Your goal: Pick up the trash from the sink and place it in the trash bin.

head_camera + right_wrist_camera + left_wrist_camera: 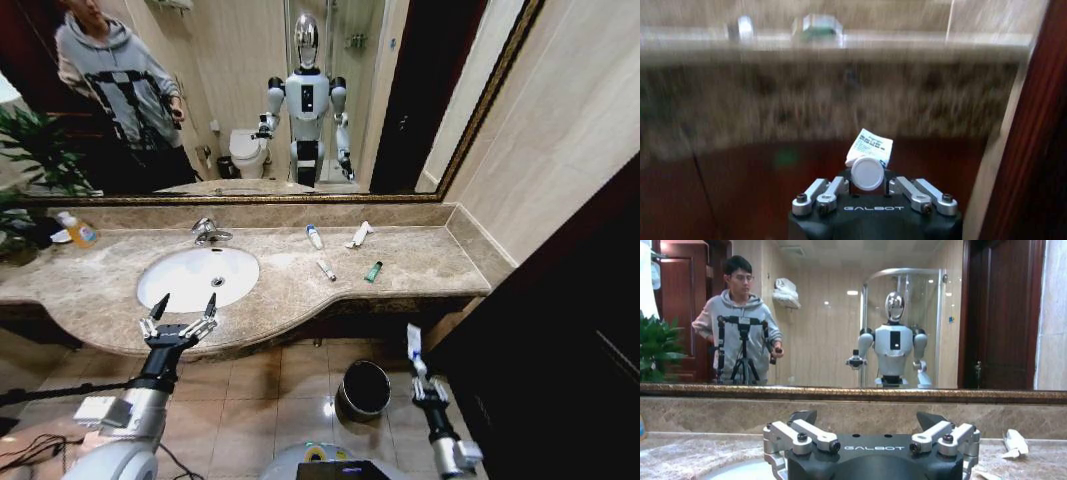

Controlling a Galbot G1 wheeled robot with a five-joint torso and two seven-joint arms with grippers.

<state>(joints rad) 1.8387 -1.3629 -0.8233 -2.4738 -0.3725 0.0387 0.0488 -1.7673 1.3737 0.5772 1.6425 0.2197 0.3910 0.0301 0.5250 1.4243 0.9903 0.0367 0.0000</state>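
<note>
The white oval sink is set in a brown marble countertop. On the counter to its right lie a white tube, a white sachet, a small white tube and a dark green tube. My left gripper hovers open at the sink's front rim, holding nothing. My right gripper is low, just right of the black trash bin, shut on a white tube with blue marks. In the right wrist view the tube's round cap faces the camera.
A chrome faucet stands behind the basin. A bottle with a yellow label is at the counter's far left, beside a green plant. A dark wooden panel closes the right side. The bin stands on tiled floor.
</note>
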